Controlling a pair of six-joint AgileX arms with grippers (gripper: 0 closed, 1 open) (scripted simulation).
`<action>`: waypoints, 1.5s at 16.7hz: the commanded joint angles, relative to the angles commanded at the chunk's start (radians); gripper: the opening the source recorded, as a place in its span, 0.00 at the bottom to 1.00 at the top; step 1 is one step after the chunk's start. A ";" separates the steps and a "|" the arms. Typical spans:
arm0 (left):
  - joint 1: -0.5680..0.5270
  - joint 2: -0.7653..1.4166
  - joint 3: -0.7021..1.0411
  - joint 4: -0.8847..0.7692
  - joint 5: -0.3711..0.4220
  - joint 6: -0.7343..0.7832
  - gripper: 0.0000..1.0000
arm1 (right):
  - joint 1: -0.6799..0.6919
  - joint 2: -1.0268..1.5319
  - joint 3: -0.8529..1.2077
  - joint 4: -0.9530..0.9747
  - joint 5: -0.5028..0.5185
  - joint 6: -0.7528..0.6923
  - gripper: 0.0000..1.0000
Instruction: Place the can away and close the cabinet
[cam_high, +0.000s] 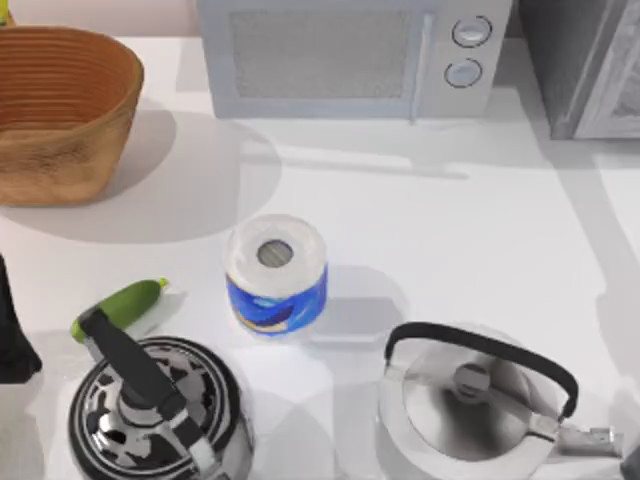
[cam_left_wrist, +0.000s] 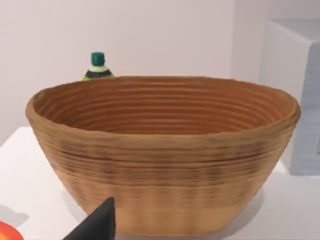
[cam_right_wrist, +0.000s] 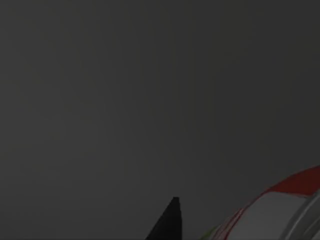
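Can (cam_right_wrist: 287, 207) sits right beside the right tool's dark fingertip (cam_right_wrist: 167, 222) in the right wrist view: curved red and white wall, green-yellow trace low down, silver rim. Whether the finger touches it or grips it, can't tell; rest of that view is dark grey.

Left tool: one black fingertip (cam_left_wrist: 97, 225) in the left wrist view, facing a woven basket (cam_left_wrist: 160, 165); its opening width can't be told. Left arm (cam_high: 12, 335) shows as a dark shape at the bench's left edge.

Basket is ribbed tan wicker, oval, at the far left corner of the white bench (cam_high: 450, 230). Green-capped bottle (cam_left_wrist: 98, 67) behind it. Paper roll (cam_high: 276, 272), white with blue wrapper, stands upright mid-bench. Near edge: patterned black-and-chrome kettle (cam_high: 150, 410) at left, plain polished steel kettle (cam_high: 470, 400) at right. Small green cucumber-like piece (cam_high: 125, 305) just beside the patterned kettle. White microwave (cam_high: 350, 55) along the far edge, grey cabinet (cam_high: 590, 65) at the far right corner.
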 joint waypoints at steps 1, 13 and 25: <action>0.000 0.000 0.000 0.000 0.000 0.000 1.00 | -0.008 0.045 0.061 -0.015 -0.003 -0.001 0.00; 0.000 0.000 0.000 0.000 0.000 0.000 1.00 | -0.034 0.176 0.217 -0.059 -0.009 -0.004 0.23; 0.000 0.000 0.000 0.000 0.000 0.000 1.00 | -0.034 0.176 0.217 -0.059 -0.009 -0.004 1.00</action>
